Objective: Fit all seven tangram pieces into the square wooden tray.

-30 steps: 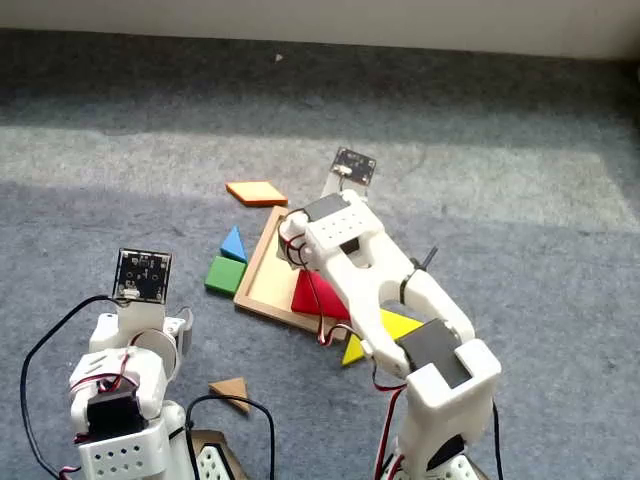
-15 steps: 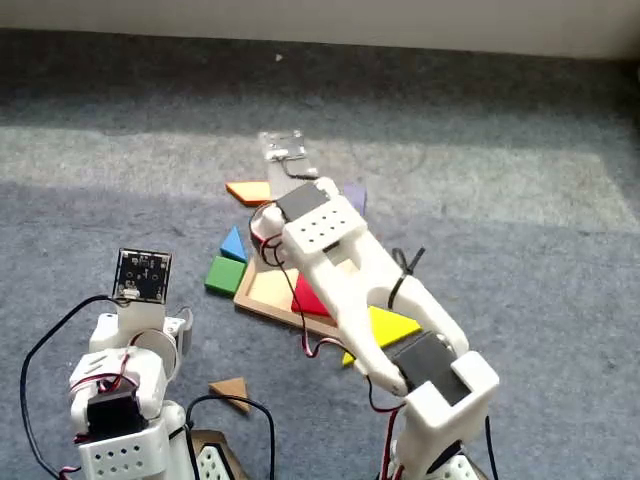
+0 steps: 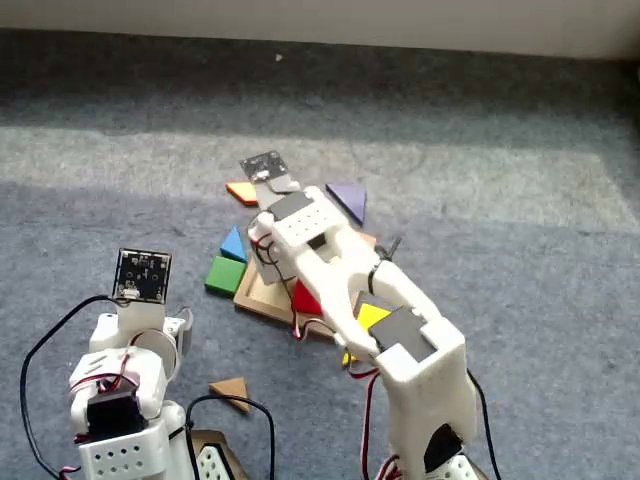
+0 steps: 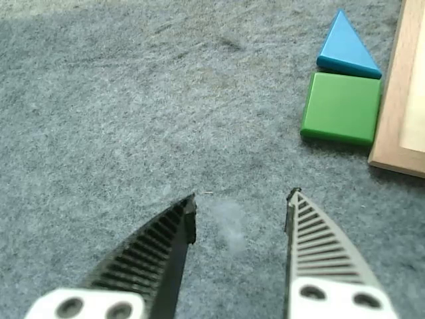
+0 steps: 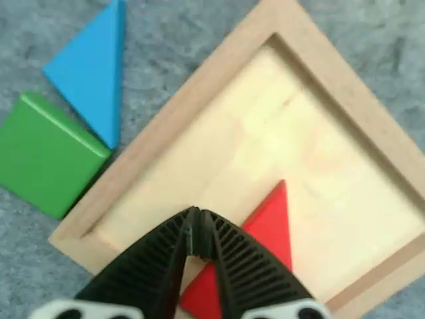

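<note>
The right arm (image 3: 340,270) has swung over toward the left arm's side in the last second. Its far end now sits over the orange piece (image 3: 241,191) and hides part of it. A purple triangle (image 3: 347,200) that the arm was covering now shows on the surface (image 3: 520,300), past the far edge of the tray (image 3: 250,287).

The right tool (image 5: 197,216) is pinched shut with nothing in it. It is down in the tray, right at the edge of the red triangle (image 5: 269,222). The red triangle lies flat inside the tray, near one corner.

The left arm has not moved. The left tool (image 4: 240,199) is partly open and holds nothing. It hangs over the bare surface, not far from the green square (image 4: 341,107) and the blue triangle (image 4: 345,48). Those two touch each other and lie just outside the tray.

The yellow triangle (image 3: 372,316) peeks out from under the right arm. It may be sitting on the tray's edge, but the arm hides too much to be sure. The brown triangle (image 3: 231,390) lies far from the tray, close to the left arm.

No piece has moved. So only the red one is surely in, and most of the job is still left. The empty right tool looks like it is working on the red piece.
</note>
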Robot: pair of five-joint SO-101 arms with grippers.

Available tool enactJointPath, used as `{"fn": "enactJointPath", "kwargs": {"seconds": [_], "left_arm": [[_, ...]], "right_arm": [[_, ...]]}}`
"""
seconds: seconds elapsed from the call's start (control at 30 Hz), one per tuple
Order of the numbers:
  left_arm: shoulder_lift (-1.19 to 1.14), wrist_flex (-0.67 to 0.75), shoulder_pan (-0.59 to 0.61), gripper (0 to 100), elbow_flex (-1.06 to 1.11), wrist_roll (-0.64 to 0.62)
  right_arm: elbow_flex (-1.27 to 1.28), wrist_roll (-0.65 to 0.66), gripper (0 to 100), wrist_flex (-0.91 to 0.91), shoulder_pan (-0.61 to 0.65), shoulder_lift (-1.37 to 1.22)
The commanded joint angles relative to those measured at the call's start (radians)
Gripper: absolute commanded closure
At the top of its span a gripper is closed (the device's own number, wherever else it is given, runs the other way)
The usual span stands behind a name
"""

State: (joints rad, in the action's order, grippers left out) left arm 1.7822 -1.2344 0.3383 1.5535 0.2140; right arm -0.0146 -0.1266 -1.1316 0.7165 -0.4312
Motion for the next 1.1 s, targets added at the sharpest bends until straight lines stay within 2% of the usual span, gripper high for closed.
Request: {"fn": "enactJointPath", "kwargs": {"seconds": [0.0,0.37,0.5,0.6,0.73,0.93,1.07], "left_arm": [[0.016,0.002,0.012,77,-0.008,0.012],[0.016,0.002,0.012,77,-0.008,0.012],[0.016,0.002,0.012,77,-0.008,0.012],[0.016,0.002,0.012,77,-0.008,0.012],[0.016,0.002,0.012,77,-0.008,0.012],[0.016,0.002,0.012,77,-0.008,0.012],[0.016,0.002,0.012,77,-0.008,0.012]], "right_arm": [[-0.050,0.008,99.3,0.018,-0.124,0.025],[-0.054,0.008,99.3,0.084,-0.263,0.033],[-0.096,0.002,99.3,-0.038,-0.252,0.150],[-0.093,0.002,99.3,-0.122,-0.222,0.277],[0.001,0.002,99.3,-0.143,-0.136,0.371],[0.127,0.000,99.3,-0.145,0.004,0.372],[0.170,0.000,99.3,-0.143,0.038,0.354]]}}
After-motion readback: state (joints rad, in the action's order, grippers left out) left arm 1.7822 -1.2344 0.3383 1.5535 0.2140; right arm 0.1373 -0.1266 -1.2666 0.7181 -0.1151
